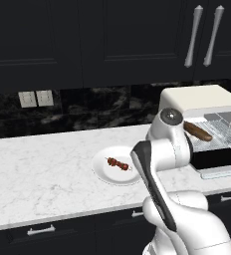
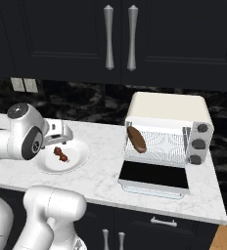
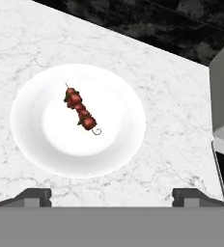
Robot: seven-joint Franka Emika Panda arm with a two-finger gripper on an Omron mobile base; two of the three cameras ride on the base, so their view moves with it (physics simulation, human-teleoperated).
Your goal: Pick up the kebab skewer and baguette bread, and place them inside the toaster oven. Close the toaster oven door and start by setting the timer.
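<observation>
The kebab skewer (image 3: 81, 112), with red and dark chunks, lies on a white plate (image 3: 121, 140) on the marble counter. My gripper (image 3: 113, 198) hovers above the plate's near rim, open, with nothing between its wide-set fingertips (image 3: 34, 197). In the base views the skewer (image 1: 117, 163) (image 2: 61, 154) rests mid-plate (image 2: 77, 157), and my hand (image 2: 59, 132) hangs just over it. The baguette bread (image 2: 136, 139) (image 1: 197, 131) lies on the wire rack inside the cream toaster oven (image 2: 167, 105) (image 1: 199, 97). The toaster oven door (image 2: 154, 176) (image 1: 222, 160) is folded down flat, open.
Three dark knobs (image 2: 199, 144) sit on the oven's right panel. Dark upper cabinets with silver handles (image 2: 119, 36) hang above the counter. Wall outlets (image 1: 36, 98) sit on the black backsplash at left. Bare marble counter (image 1: 43, 164) stretches left of the plate.
</observation>
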